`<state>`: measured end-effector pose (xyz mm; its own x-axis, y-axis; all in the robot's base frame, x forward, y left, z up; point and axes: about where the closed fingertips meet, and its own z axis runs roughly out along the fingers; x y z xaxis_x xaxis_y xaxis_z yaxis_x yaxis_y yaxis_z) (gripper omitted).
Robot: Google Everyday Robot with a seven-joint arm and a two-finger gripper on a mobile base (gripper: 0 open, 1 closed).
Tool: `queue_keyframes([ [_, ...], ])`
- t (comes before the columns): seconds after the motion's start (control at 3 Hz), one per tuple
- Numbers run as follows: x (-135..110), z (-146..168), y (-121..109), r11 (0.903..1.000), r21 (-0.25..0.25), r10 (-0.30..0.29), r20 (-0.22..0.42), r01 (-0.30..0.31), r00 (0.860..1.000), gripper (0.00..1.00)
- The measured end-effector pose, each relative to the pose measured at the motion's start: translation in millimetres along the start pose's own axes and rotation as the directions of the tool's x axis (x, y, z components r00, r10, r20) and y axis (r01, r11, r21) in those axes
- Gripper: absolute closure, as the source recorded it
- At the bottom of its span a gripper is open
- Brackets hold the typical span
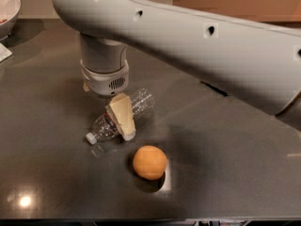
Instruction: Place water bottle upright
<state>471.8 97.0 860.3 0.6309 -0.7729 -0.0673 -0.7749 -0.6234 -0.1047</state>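
The water bottle (140,102) lies on its side on the dark table (225,164), its white cap (90,138) pointing to the lower left and its clear base to the upper right. My gripper (120,120) has come down from above onto the middle of the bottle and covers its label. The bottle rests on the table. The big white arm (188,46) crosses the upper part of the view.
An orange ball (149,162) sits just in front of the bottle. A small black object (214,89) shows partly under the arm at the right. A white bowl (7,9) and a white sheet (3,53) are at the far left.
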Motion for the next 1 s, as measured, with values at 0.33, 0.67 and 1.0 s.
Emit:
queue_keyframes([
  [0.33,-8,11,-1,0.9996,-0.018,-0.021,-0.016,0.021,1.000,0.01],
  [0.67,-10,19,0,0.9990,-0.035,-0.027,-0.028,0.026,0.999,0.19],
  [1.0,-10,22,0,0.9986,-0.046,-0.030,-0.038,0.028,0.999,0.42],
])
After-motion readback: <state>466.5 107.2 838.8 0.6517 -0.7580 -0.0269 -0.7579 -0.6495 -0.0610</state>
